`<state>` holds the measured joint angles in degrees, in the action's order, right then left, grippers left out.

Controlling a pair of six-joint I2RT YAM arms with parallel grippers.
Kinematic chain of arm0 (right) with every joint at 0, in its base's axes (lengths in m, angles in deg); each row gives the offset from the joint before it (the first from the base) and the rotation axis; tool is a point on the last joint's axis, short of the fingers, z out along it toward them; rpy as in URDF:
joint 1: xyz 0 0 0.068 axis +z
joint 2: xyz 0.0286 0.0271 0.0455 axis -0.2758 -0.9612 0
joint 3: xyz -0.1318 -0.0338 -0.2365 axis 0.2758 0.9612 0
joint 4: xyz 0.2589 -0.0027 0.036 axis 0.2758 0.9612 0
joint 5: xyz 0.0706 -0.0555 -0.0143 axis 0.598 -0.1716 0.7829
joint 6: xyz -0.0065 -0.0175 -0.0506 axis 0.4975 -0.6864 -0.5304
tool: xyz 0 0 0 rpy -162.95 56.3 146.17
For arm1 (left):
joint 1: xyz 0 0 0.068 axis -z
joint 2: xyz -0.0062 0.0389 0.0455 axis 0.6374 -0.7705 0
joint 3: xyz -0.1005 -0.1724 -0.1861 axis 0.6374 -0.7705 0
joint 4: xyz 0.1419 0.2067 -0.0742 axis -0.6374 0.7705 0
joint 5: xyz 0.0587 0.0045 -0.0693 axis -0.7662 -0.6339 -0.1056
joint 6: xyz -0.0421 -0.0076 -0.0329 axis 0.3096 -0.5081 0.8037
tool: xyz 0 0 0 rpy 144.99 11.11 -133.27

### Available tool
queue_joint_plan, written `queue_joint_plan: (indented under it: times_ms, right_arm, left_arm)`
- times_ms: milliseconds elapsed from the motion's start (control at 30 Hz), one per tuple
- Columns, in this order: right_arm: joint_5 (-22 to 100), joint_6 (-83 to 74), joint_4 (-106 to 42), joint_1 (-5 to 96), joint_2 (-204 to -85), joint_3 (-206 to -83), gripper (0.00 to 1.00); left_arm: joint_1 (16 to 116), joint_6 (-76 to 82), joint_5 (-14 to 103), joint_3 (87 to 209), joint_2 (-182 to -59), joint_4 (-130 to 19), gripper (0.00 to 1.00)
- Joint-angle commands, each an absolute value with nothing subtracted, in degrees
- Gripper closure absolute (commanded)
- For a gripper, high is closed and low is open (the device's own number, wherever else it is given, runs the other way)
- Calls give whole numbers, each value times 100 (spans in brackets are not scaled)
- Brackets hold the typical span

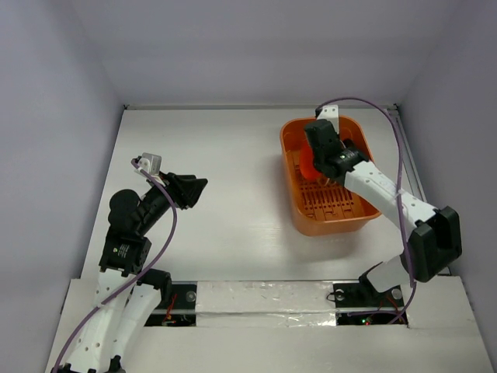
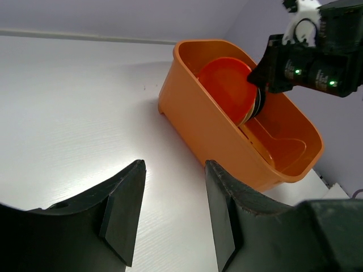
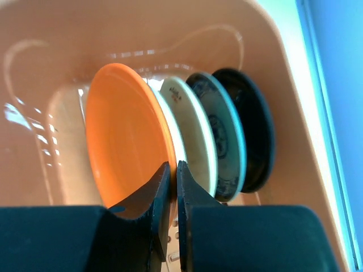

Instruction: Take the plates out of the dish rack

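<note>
My right gripper [image 3: 172, 175] is pinched almost together on the lower rim of the orange plate [image 3: 122, 141], the nearest of a row standing on edge inside the rack [image 3: 51, 68]. Close behind it stand the cream plate [image 3: 190, 136], the patterned plate [image 3: 224, 141] and the black plate [image 3: 255, 136], with little gap between them. I judge the hold is thin, only on the rim, so I should grip firmly and lift straight up in the plate's own plane. Any tilt backward would knock the cream plate. I should not swing sideways until the plate is above the rack's wall, since that wall rises close on both sides.

My left gripper [image 2: 174, 170] hangs spread open over the counter [image 1: 233, 155], well apart from the rack. The broad stretch of counter between us looks like the best room to carry the plate into. Beyond the rack, the counter's right edge and the side wall [image 1: 458, 116] lie near, so I would avoid that way
</note>
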<state>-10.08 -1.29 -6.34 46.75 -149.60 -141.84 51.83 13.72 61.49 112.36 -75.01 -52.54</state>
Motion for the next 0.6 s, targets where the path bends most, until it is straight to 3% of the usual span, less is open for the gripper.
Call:
queue_joint_plan:
  times_ms: [0, 400, 567]
  right_arm:
    - [-1086, -191, -850, 4686, -14404, -14588, 100]
    - [-1201, -77, -252, 5221, -13744, -15282, 100]
    - [-6, 283, -927, 5766, -13602, -15160, 100]
  left_arm:
    - [5147, 1374, 6209, 11409, -7496, -5474, 57]
    - [5147, 1383, 6227, 11409, -7522, -5474, 57]
    - [5085, 1392, 6201, 11426, -7531, -5492, 57]
